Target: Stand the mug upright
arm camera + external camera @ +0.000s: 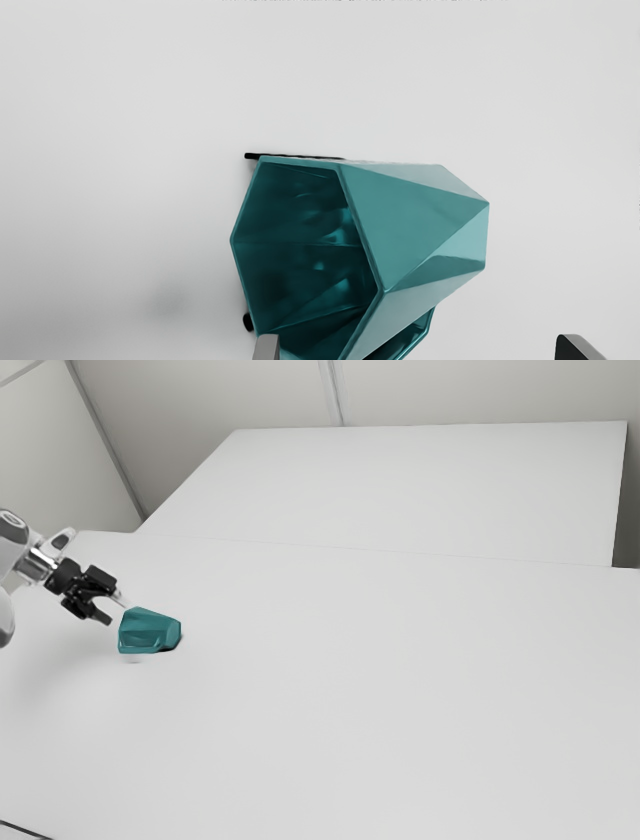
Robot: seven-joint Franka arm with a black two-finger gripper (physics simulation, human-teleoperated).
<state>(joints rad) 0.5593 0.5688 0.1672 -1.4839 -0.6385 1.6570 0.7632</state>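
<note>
In the exterior view the black gripper (106, 608) hangs low over the table, just to the left of the teal faceted mug (150, 631). That mug lies on its side. In the wrist view the mug (420, 215) shows its dark hollow opening, and part of its handle appears low down, near the bottom edge. The gripper (417, 347) stands open, its fingertips wide apart. One fingertip overlaps the mug's rim in the picture, the other is over bare table; whether the first touches the rim I cannot tell.
The white table (380, 690) extends far to the exterior view's right. Behind it rises a large white panel or surface (400, 490), with grey walls around it. A dark thin line crosses the exterior view's lower left corner.
</note>
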